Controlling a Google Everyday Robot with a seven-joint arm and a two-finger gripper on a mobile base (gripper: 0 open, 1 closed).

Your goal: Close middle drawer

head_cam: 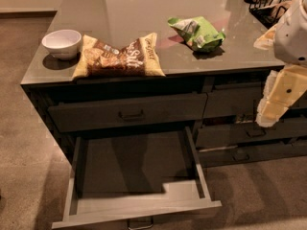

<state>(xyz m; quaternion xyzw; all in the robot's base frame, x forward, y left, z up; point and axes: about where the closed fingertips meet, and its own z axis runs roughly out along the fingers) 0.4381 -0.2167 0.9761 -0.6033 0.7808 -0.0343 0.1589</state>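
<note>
The middle drawer [136, 210] stands pulled far out from the left side of the dark grey cabinet, toward the bottom of the camera view. Its pale grey inner sides and long deep box show, and nothing shows inside the box. Its small dark bar handle [140, 222] sits at the bottom edge of the view. The top drawer [129, 110] above it is shut. My gripper [269, 113] hangs on the cream and white arm at the right edge. It is in front of the right bank of drawers, well to the right of the open drawer and apart from it.
On the counter top [144, 13] lie a white bowl [61, 42], a brown chip bag [117, 55] and a green bag [197, 32]. A black wire basket [271, 4] stands at the back right. The right drawers [240, 135] look slightly ajar. Concrete floor surrounds the cabinet.
</note>
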